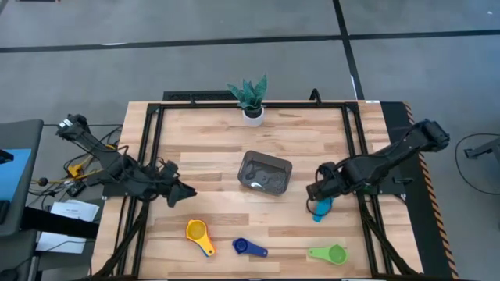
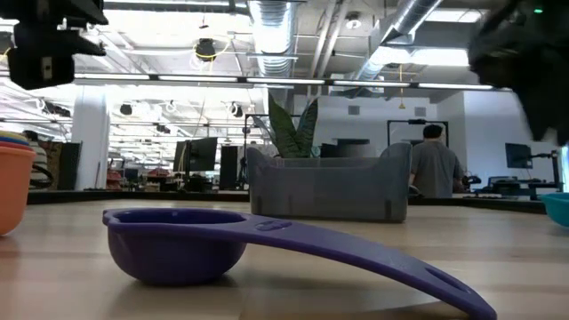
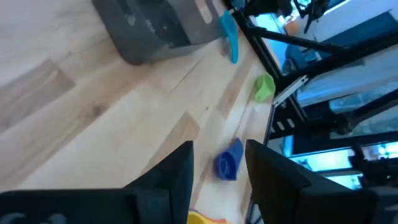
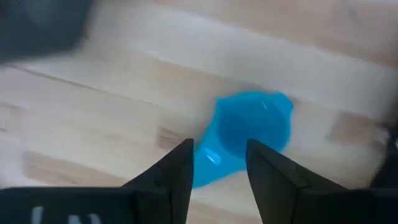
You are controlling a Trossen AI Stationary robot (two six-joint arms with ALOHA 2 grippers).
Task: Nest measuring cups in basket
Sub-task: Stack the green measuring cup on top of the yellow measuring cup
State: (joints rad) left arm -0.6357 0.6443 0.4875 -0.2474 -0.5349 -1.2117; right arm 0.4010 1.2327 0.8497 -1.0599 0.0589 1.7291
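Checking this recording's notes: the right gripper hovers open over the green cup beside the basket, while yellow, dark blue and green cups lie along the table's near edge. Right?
Wrong colour. The right gripper hovers open over the light blue cup, as the right wrist view shows. The green cup lies at the near edge with the yellow cup and dark blue cup, apart from the basket.

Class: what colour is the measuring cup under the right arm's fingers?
Light blue measuring cup; the right wrist view shows it best.

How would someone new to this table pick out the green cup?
Start at the grey basket in the middle of the table, then go toward the front edge, farthest from the plant. Three cups lie in a row there: yellow, dark blue and green. The green cup is the one nearest the right arm's side.
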